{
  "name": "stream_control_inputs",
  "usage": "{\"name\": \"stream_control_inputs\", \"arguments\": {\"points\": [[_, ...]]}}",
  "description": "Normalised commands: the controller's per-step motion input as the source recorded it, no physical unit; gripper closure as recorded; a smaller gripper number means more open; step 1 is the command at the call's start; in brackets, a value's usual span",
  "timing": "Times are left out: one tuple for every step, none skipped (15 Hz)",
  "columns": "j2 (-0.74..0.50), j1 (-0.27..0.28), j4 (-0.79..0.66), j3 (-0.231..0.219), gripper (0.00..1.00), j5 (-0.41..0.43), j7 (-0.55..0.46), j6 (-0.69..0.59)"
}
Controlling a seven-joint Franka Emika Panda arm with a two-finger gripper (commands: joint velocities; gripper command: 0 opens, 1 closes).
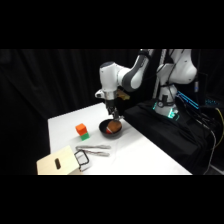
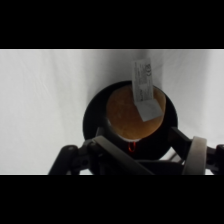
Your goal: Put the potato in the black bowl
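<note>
Black curtains close off the background; a white surface [image 1: 140,152] carries all objects.

**Position of the tool.** The tool [image 1: 113,116] hangs directly over the black bowl [image 1: 106,131], close above its rim. In the wrist view the bowl [image 2: 92,120] lies straight beneath the linkage.

**Position of the task object.** The potato [image 2: 127,117] sits within the bowl's rim, directly below the tool. A white tag [image 2: 144,90] overlaps its upper part. A small red point shows at the potato's edge nearest the linkage. In the side view the potato [image 1: 115,128] appears as a reddish-brown lump inside the bowl.

**State of the tool.** Whether the fingers are spread or closed cannot be told, nor whether the potato rests on the bowl's floor or is carried just above it.

**Other objects.** An orange cube [image 1: 81,129] on a green block [image 1: 84,135] stands beside the bowl, away from the arm's base. Metal tongs [image 1: 95,148] and a wooden board [image 1: 56,162] lie farther off, well apart from the tool.

**Progress.** Judged from position, transport is essentially complete: the potato is inside the bowl's outline. Remaining steps, if not already done, are release of the potato and a vertical withdrawal clear of the rim.
</note>
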Motion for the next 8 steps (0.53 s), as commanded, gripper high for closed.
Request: {"name": "stream_control_inputs", "arguments": {"points": [[-0.24,-0.001,0.09,-0.004,0.0,-0.035,-0.08,-0.23],[-0.28,0.003,0.11,0.001,0.0,-0.031,-0.08,-0.31],[-0.3,0.006,0.13,0.003,0.0,-0.035,-0.08,-0.36],[-0.31,0.008,0.17,0.008,0.0,-0.03,-0.08,-0.41],[-0.29,0.01,0.21,0.006,0.0,-0.063,-0.05,-0.45],[-0.24,0.009,0.27,0.007,0.0,-0.088,-0.04,-0.48],[-0.18,0.009,0.3,0.011,0.0,-0.082,-0.04,-0.48],[-0.14,0.01,0.31,0.014,0.0,-0.074,-0.03,-0.45]]}}
